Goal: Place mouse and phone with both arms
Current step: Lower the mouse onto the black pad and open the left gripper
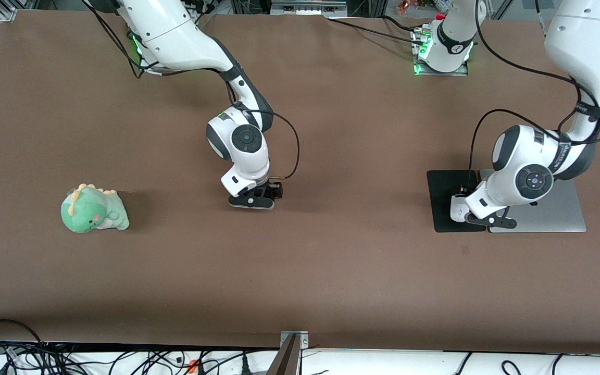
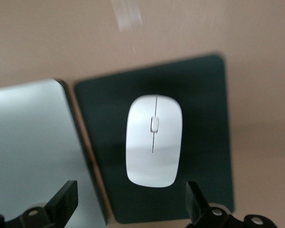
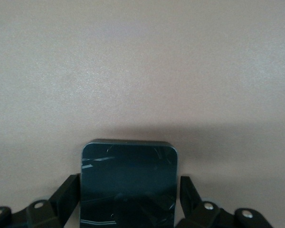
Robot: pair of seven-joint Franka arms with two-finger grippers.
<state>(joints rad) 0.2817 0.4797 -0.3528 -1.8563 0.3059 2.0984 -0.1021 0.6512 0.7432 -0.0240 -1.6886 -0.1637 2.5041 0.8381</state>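
White mouse [image 2: 154, 140] lies on the black pad [image 2: 206, 118], left pincer [image 2: 133, 206] released above it; right pincer [image 3: 128, 206] straddles the phone [image 3: 129, 183], fingers apart.

Cut off by the right wrist view's edge: the phone [image 3: 128, 183], its near end lost between the jaws. Hidden in the front view beneath the right gripper [image 1: 252, 202]. Blurred in the left wrist view: mouse pad [image 2: 204, 118] edges and the laptop [image 2: 33, 152], partly cropped beside one jaw.

Mouse [image 2: 154, 140] on pad [image 2: 204, 95], beside laptop [image 2: 33, 152].
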